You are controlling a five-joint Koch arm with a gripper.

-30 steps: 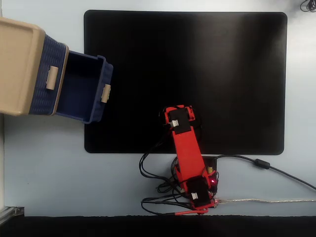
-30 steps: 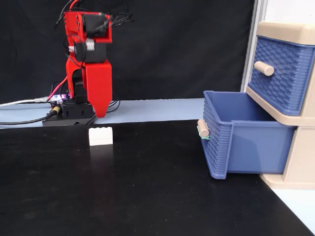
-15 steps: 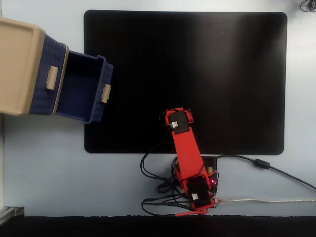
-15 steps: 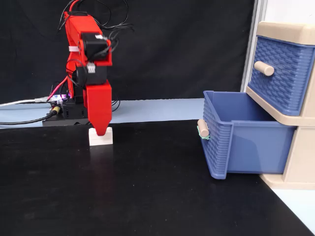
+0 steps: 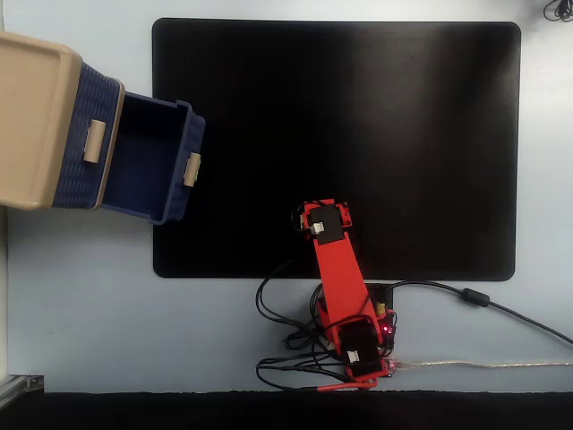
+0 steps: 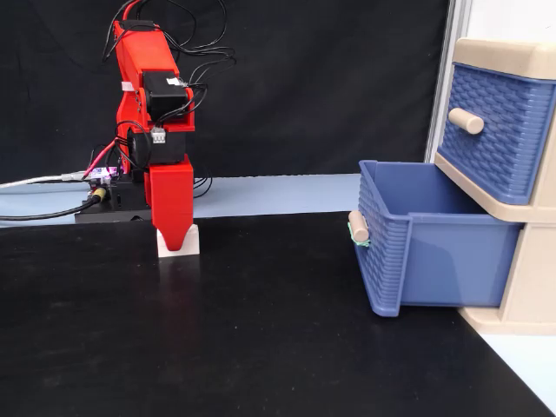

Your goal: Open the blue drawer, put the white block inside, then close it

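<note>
One fixed view looks straight down; another faces the arm [image 6: 156,104] low; both share the mat [image 5: 403,134].

A pale blue table [image 5: 81,305] carries a large black mat [image 5: 376,116] with rounded corners. Behind it, in a fixed view, hangs a black cloth backdrop [image 6: 330,87], with a white wall strip [image 6: 508,22] at the right.
</note>
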